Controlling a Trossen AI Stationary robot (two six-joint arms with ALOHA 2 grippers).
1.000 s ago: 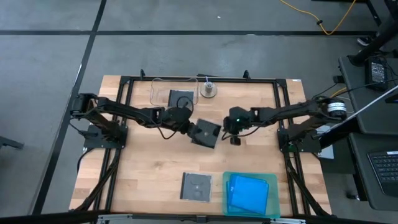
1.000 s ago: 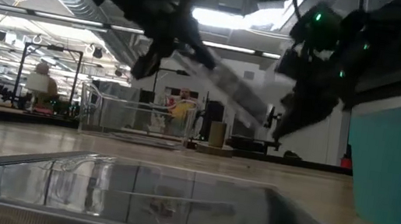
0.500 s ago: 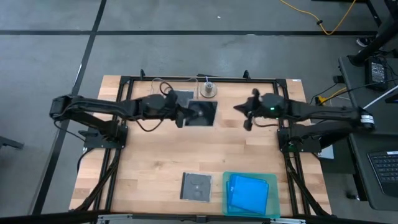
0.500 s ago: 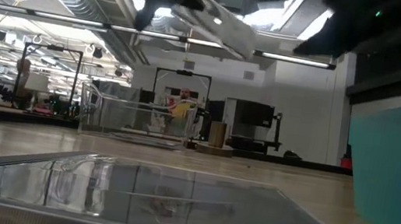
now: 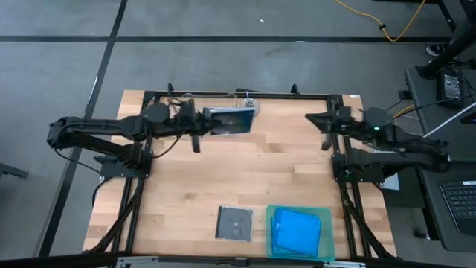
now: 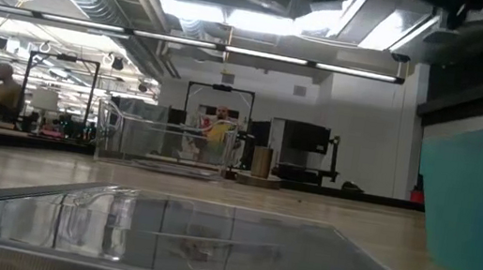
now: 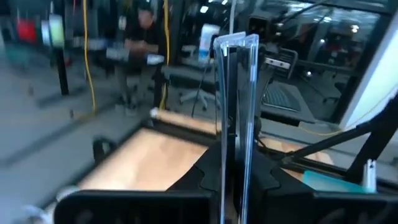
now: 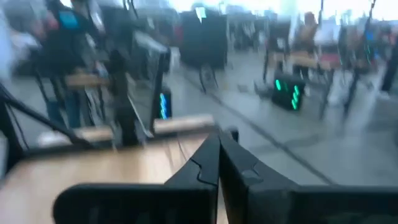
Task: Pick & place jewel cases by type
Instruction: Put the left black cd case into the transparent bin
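Observation:
My left gripper (image 5: 201, 123) is shut on a grey-black jewel case (image 5: 231, 120), held in the air over the clear tub (image 5: 192, 100) at the table's far edge. The left wrist view shows that case (image 7: 236, 93) edge-on between my fingers. A second grey-black case (image 5: 232, 222) lies flat near the table's near edge and fills the bottom of the low view (image 6: 208, 235). Blue cases (image 5: 296, 229) lie stacked in the teal tray (image 5: 326, 214). My right gripper (image 5: 326, 125) is shut, holds nothing and hangs over the table's right side. My left gripper pinches the grey-black case between its two fingers (image 7: 264, 180) at the edge nearest the arm (image 7: 235, 158). The fingers come level from the table's left. The case is lifted clear and juts out past the fingertips, tilted, above the tub.
A small metal weight (image 5: 249, 106) stands beside the tub at the far edge. The teal tray's wall (image 6: 479, 197) rises at the right of the low view, and the tub (image 6: 164, 143) shows far off. Bare wood lies across the table's middle (image 5: 245, 171).
My left gripper has carried the grey-black case up from the table's middle toward the far edge and leftward, over the tub, and the case has turned about. My right gripper has drawn away from the case toward the table's right edge.

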